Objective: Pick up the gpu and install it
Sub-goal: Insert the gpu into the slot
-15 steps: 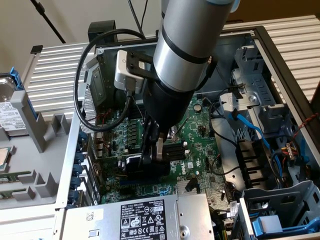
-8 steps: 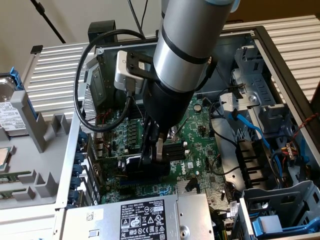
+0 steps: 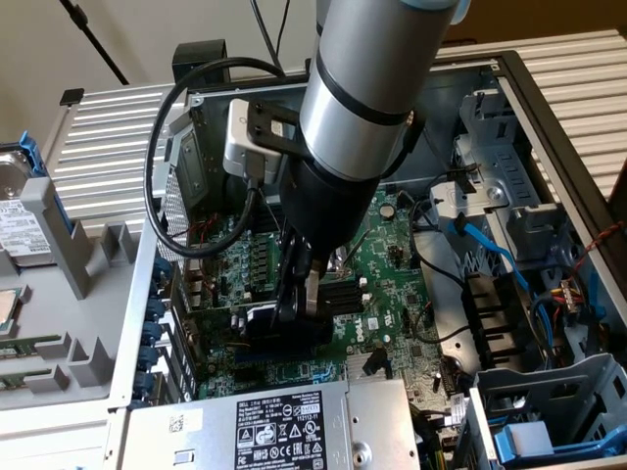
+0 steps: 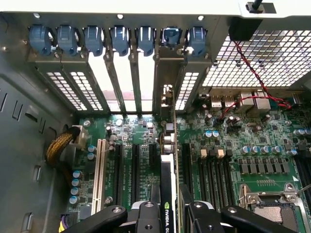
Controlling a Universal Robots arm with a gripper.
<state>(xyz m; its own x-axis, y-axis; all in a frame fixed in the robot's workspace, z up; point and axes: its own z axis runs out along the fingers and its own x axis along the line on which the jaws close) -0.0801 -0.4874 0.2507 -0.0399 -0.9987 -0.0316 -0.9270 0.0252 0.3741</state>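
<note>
Case wall: rear slot covers with blue clips stand at the far end of the motherboard.
Gpu: upright on edge between the fingers, directly below the claw, over an expansion slot.
Long axis: runs along the slot towards the rear opening; silver bracket at the far end.
Gripper: pinching the gpu by its top edge, fingers flanking the card.
Seating: cannot tell whether fully home.
</note>
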